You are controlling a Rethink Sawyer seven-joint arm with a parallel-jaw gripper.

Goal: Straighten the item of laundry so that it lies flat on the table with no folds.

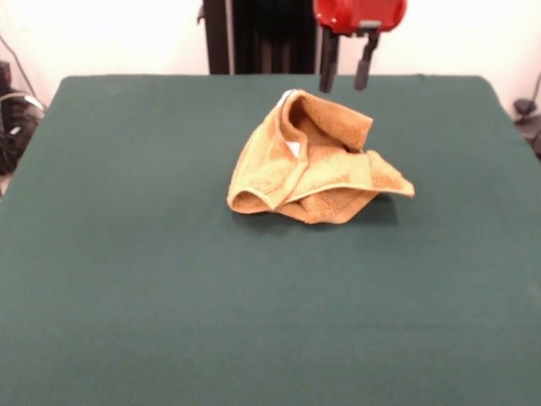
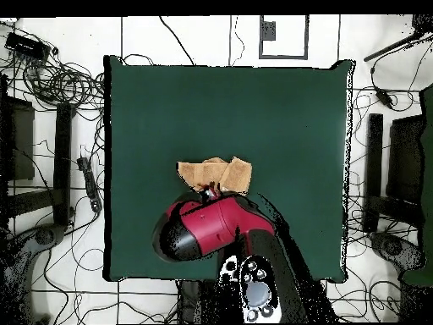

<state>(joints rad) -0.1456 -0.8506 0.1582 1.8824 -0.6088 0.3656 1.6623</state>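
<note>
The orange-tan towel (image 1: 314, 162) lies crumpled in a heap on the dark green table (image 1: 169, 279), a bit beyond the middle, with a paler band curling along its front and a white label showing near the top fold. My gripper (image 1: 345, 85) hangs open and empty just above and behind the towel's far edge, its two dark fingers (image 1: 327, 66) pointing down. In the overhead view the towel (image 2: 216, 174) shows partly under my red arm (image 2: 207, 228), and the table (image 2: 279, 110) spreads around it; the gripper itself is hidden there.
The robot pedestal (image 1: 254, 34) stands at the table's far edge. Cables and stands (image 2: 59, 85) lie on the floor round the table. Green cloth surrounds the towel on all sides.
</note>
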